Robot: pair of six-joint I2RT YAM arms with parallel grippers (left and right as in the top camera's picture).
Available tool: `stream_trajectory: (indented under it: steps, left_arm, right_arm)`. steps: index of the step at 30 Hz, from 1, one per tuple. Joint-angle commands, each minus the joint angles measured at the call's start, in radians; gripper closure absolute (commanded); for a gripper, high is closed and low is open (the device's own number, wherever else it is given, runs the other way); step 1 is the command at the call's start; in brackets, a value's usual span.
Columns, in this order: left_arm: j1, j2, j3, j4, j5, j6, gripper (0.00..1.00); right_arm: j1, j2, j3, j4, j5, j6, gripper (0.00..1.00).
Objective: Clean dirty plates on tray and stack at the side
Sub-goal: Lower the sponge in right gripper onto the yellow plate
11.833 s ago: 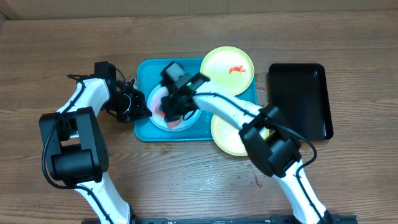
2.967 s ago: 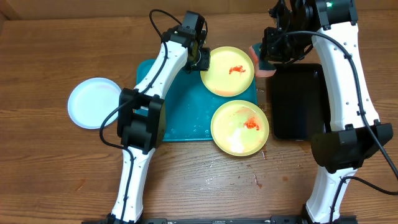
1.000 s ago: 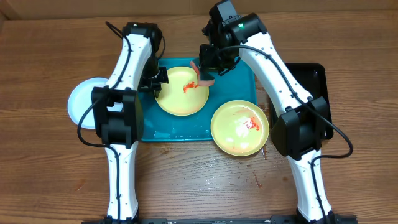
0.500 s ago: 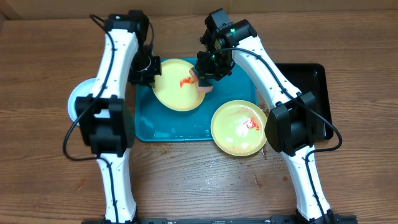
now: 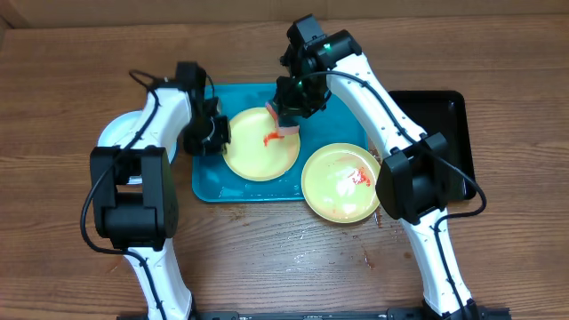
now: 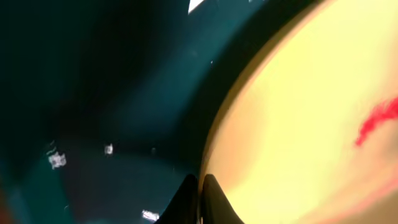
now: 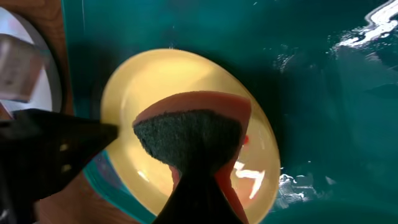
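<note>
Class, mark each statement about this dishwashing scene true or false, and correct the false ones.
1. The right tool holds a sponge over a yellow plate. True.
2. That plate is spotless. False: red sauce streaks it.
3. That plate lies on the turquoise tray. True.
4. The second yellow plate lies wholly inside the tray. False: it sticks out past the tray's corner.
5. The left tool hangs open. False: it is shut on the first plate's rim.

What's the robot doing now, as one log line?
left hand: shut on yellow plate rim | right hand: shut on sponge over that plate | red sauce: on plate | plate: on blue tray
</note>
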Motion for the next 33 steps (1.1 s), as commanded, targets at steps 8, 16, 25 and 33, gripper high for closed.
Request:
stream_trajectory:
  steps: [8, 16, 25, 33]
  left_arm:
    - [0.021, -0.044, -0.136, 0.134, 0.078, 0.019, 0.96]
    - [0.063, -0.045, -0.136, 0.114, 0.106, 0.019, 0.96]
    - [0.071, -0.045, -0.135, 0.089, 0.129, 0.028, 0.96]
    - [0.072, -0.055, -0.116, 0.085, 0.192, 0.068, 0.96]
  right_arm:
    - [0.041, 0.004, -0.02, 0.024, 0.102, -0.013, 0.96]
    - [0.041, 0.004, -0.147, 0.078, 0.157, 0.026, 0.96]
    - [0.047, 0.004, -0.286, 0.195, 0.137, 0.025, 0.96]
    - [0.106, 0.004, -0.298, 0.285, 0.057, 0.026, 0.96]
